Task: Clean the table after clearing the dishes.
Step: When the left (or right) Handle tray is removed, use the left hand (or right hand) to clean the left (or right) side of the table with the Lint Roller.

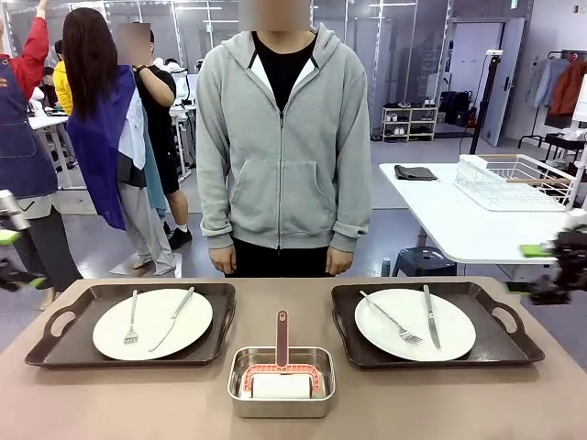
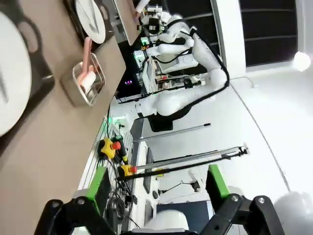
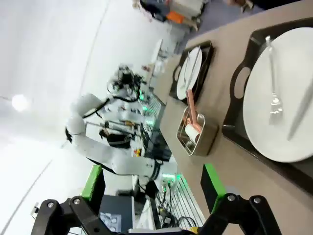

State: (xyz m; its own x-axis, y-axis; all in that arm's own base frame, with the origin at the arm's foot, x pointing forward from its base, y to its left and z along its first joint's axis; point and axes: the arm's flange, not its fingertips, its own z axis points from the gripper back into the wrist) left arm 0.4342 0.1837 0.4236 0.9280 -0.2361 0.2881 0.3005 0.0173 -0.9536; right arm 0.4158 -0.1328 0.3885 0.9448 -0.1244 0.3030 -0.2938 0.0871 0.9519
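Seeing steel pan (image 1: pixel 281 396) sitting nearest, mid desk (image 1: pixel 431 403), nr front edge, w/ pink-handled roller (image 1: pixel 282 341) lying in it, handle pointing away. Spotting L pincer (image 1: pixel 14 261) hanging off desk's L side & R pincer (image 1: pixel 534 269) off R side, both gaping wide, gripping nothing. Farther in, finding L tray (image 1: pixel 215 298) carrying L plate (image 1: pixel 183 335) w/ L fork (image 1: pixel 132 323) & L knife (image 1: pixel 174 318) resting on it; R tray (image 1: pixel 348 301) carrying R plate (image 1: pixel 385 341) w/ R fork (image 1: pixel 394 321) & R knife (image 1: pixel 431 319); pan lying btwn trays. Beyond, noting person (image 1: pixel 282 137) in grey zip hoodie standing at far edge, arms hanging down. Behind, R side, making out white table (image 1: pixel 459 229) bearing wire rack (image 1: pixel 514 179) & dark cloth (image 1: pixel 415 172)
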